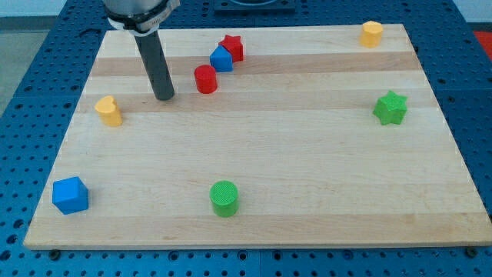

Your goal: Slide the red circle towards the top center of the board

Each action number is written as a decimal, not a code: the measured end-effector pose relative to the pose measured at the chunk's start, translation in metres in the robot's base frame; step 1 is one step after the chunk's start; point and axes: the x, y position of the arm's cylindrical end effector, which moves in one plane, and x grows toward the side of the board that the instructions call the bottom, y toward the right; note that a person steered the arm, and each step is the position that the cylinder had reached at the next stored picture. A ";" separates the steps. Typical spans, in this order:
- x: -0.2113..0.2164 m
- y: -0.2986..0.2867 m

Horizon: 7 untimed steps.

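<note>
- The red circle (pixel 205 79) stands on the tabletop (pixel 307 154) near its top edge, left of the middle, touching or nearly touching a blue block (pixel 221 59) up and to its right; a red star (pixel 232 48) sits just beyond that, close to the top edge.
- My tip (pixel 164 98) rests on the wood just to the left of the red circle, a little lower, with a small gap between them; the approach looks done and the push not yet begun, as I judge it.
- There is no pincer on this arm, only the rod, so spread or pressed together does not apply.
- The next move, I judge, calls for a push rightward and slightly up. The blue block and red star lie in that path, so the tip should come in from the circle's lower-left or get under it first, otherwise they will likely be shoved along.
- Elsewhere:
  - a yellow block (pixel 110 111) near the left edge;
  - a blue cube (pixel 70 195) at the bottom-left corner;
  - a green cylinder (pixel 224 198) near the bottom edge;
  - a green star (pixel 390 108) by the right edge;
  - a yellow block (pixel 371 33) at the top-right corner.
- The tabletop is pale striped wood lying on a blue perforated bench (pixel 31 77).
</note>
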 end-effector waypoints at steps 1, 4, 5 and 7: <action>-0.024 0.029; 0.016 0.040; 0.024 0.056; -0.033 0.099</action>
